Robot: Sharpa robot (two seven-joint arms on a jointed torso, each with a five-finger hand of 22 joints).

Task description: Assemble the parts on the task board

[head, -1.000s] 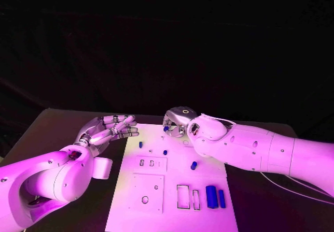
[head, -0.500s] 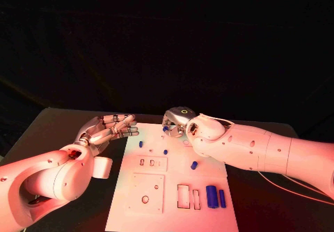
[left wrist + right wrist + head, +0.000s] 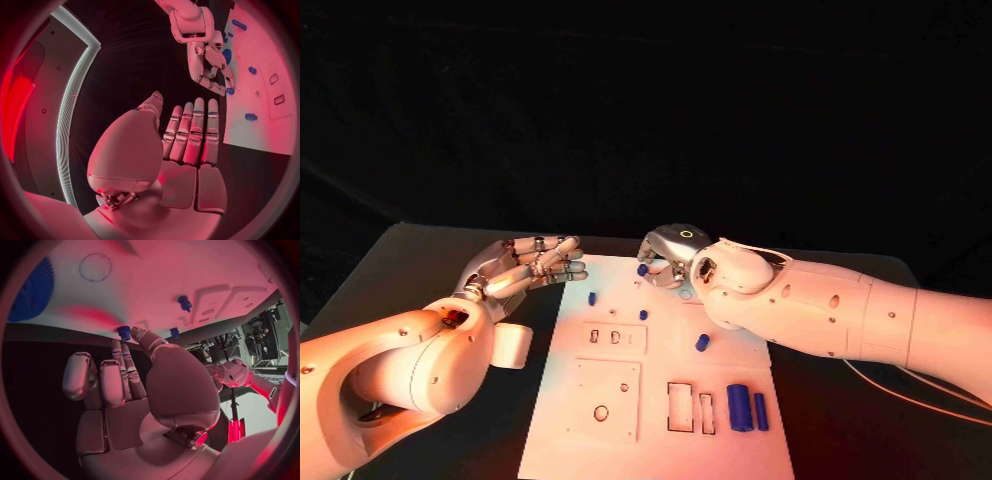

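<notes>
My right hand [image 3: 669,262] pinched a small blue plastic gear [image 3: 643,268] at the white task board's [image 3: 661,400] 12 o'clock edge for seating; my left hand [image 3: 531,265] hung spread, empty.

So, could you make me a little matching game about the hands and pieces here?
Things:
1. left hand
2. right hand
3. two long blue parts

States:
A. lying at the near right of the task board
B. fingers pinch a small blue part at the board's far edge
C. open, holding nothing

Pairs: 1-C, 2-B, 3-A
</notes>
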